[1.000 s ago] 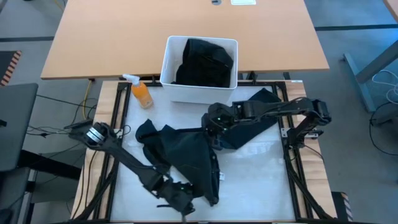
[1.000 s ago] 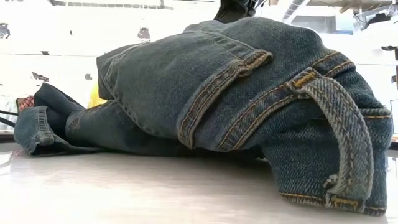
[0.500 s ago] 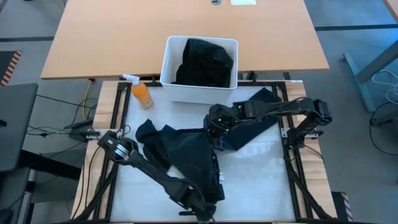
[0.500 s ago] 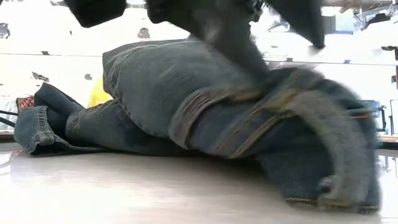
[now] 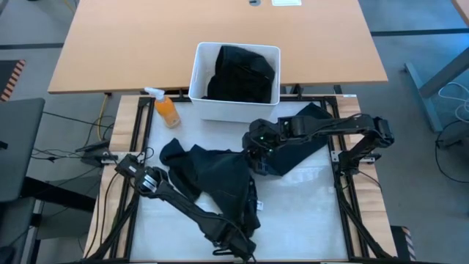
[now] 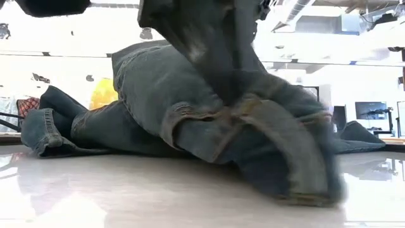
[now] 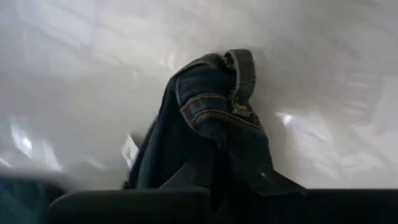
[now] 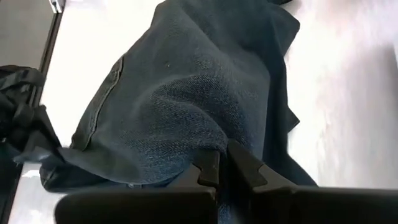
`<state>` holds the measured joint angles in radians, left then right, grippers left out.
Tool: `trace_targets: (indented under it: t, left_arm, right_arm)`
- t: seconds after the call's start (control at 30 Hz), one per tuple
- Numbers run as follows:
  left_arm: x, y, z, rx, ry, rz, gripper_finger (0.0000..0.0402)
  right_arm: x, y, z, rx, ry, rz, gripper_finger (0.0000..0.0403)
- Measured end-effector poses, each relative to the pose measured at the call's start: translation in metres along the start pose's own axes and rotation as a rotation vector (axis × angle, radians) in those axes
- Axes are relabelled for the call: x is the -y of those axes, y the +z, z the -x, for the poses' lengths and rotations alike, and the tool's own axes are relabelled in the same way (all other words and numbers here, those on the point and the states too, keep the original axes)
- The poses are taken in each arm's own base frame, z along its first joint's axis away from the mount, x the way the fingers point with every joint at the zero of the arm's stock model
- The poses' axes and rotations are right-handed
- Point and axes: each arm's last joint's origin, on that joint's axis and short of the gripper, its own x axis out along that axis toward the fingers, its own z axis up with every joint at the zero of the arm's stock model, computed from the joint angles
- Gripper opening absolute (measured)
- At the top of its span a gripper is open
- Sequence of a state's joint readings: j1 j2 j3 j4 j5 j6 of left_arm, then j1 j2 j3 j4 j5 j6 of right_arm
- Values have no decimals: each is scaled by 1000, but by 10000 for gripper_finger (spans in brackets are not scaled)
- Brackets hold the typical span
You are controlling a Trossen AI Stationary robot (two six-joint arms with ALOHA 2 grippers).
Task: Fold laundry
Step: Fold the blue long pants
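Gripping the jeans [image 5: 220,183] at both ends: the left gripper [image 5: 238,238] is closed on the waistband end near the front edge of the table [image 5: 308,213], and the right gripper [image 5: 253,158] is closed on a fold of denim near the table's middle. In the left wrist view the fingers [image 7: 186,177] pinch bunched fabric with a belt loop and orange stitching just past them, lifted off the white surface. In the right wrist view the fingers [image 8: 239,165] clamp a ridge of blue denim, the rest draping down to the table.

Jeans lie crumpled across the table centre, one leg trailing toward the left side, the other leg spread under the right arm toward the right rear corner. In the low view the waistband is blurred and partly raised, with the left gripper's dark body above it.

White bin [image 5: 234,73] stands at the back edge, holding black clothing [image 5: 242,73]. Orange spray bottle [image 5: 165,108] stands just left of the bin.
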<state>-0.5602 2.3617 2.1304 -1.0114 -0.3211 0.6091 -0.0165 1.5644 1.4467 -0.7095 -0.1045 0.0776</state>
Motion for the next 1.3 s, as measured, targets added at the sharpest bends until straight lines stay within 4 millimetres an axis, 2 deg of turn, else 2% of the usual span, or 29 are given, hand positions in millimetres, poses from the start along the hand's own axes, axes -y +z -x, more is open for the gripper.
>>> trace_targets:
  t: [0.07,0.13,0.27,0.4,0.63,0.83,0.9,0.97,1.03,1.13,1.23,1.3]
  left_arm:
    - [2,-3,11,-23,-13,55,3]
    - [9,-7,32,-76,-6,79,2]
    - [23,-24,96,-201,66,111,1]
    - [26,-58,157,-274,199,237,1]
    - [30,-144,241,-153,339,416,0]
    - [41,-238,317,38,546,666,0]
    - [45,-265,336,126,575,751,0]
    - [49,-284,350,199,598,772,0]
    - [49,-294,364,279,650,755,0]
    - [43,-298,385,459,716,693,0]
    - [35,-283,395,656,675,555,0]
    - [32,-264,385,725,569,461,0]
  right_arm:
    - [0,-2,4,-10,-15,6,28]
    - [1,-5,11,-28,-45,6,27]
    - [8,-9,31,-36,-117,-11,28]
    - [15,-7,53,34,-147,-32,26]
    - [25,-1,72,146,-197,-37,26]
    - [33,10,79,274,-221,29,26]
    - [34,17,81,342,-234,86,26]
    - [33,22,84,387,-246,142,26]
    - [32,22,88,392,-254,182,25]
    - [23,19,97,381,-235,204,25]
    - [8,6,96,263,-156,187,25]
    - [-6,-8,84,145,-54,168,25]
